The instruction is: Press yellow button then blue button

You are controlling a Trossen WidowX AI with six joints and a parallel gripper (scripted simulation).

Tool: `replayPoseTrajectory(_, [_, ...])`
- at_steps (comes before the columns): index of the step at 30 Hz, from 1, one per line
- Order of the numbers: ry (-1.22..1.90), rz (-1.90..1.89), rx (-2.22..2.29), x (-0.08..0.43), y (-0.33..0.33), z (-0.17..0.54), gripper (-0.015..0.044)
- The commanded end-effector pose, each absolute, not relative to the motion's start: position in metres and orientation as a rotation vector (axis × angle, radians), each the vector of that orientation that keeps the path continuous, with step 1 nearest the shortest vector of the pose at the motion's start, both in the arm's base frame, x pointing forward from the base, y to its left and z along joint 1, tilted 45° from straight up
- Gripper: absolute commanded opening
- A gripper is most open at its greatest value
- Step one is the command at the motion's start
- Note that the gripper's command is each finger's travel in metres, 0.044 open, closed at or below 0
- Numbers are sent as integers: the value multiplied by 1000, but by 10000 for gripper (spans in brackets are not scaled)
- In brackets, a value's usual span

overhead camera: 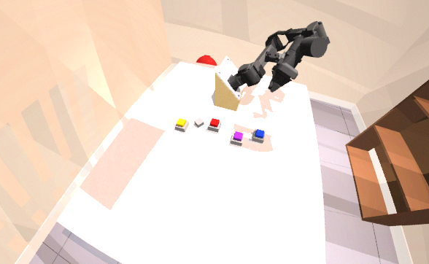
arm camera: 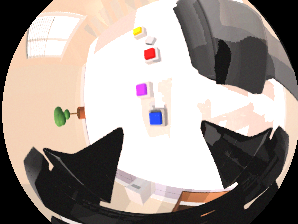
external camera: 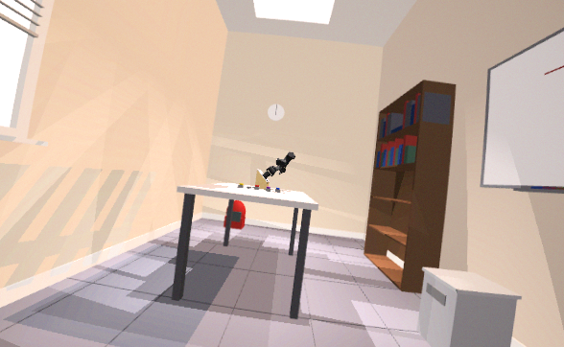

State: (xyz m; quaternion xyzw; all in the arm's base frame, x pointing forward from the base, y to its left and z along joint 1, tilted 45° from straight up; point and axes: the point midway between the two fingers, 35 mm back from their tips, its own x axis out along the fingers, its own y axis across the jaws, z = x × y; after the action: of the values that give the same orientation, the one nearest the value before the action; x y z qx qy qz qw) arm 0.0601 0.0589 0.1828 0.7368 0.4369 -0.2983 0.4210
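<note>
- Arm folded up at the far end of the white rectangular worktop (overhead camera: 199, 189), beside its tan wedge-shaped mount (overhead camera: 225, 95).
- The dark two-fingered hand (overhead camera: 276, 87) hangs above the surface, pointing down; its fingers are spread wide with nothing between them.
- A rough row of four square-capped push-buttons on pale bases lies across the middle of the worktop: yellow button (overhead camera: 181, 122) at one end, then a small white cube block (overhead camera: 198, 122), red button (overhead camera: 214, 122), magenta button (overhead camera: 238, 136), and blue button (overhead camera: 260, 133) at the other end.
- In the wrist view the blue cap sits nearest the hand and the yellow cap farthest, so the first target is the long reach.
- Judged stage: nothing pressed yet; step in hand is the approach to yellow.
- To do it well:
  - travel high across the row, well above the red and magenta caps;
  - bring the fingers together first, since the white block lies just beside yellow and a wide spread could clip it;
  - descend vertically, centred on the yellow cap;
  - press till it bottoms out, then lift straight off.
- Risk: drifting toward the block side during descent.
</note>
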Motion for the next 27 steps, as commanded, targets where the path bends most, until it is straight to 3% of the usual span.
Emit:
replayPoseTrajectory(1, [1097,-747,1839,61,59,183,400])
replayPoseTrajectory(14, [1343,-649,1348,157,25,173,400])
replayPoseTrajectory(27, [1584,-203,929,237,-39,108,400])
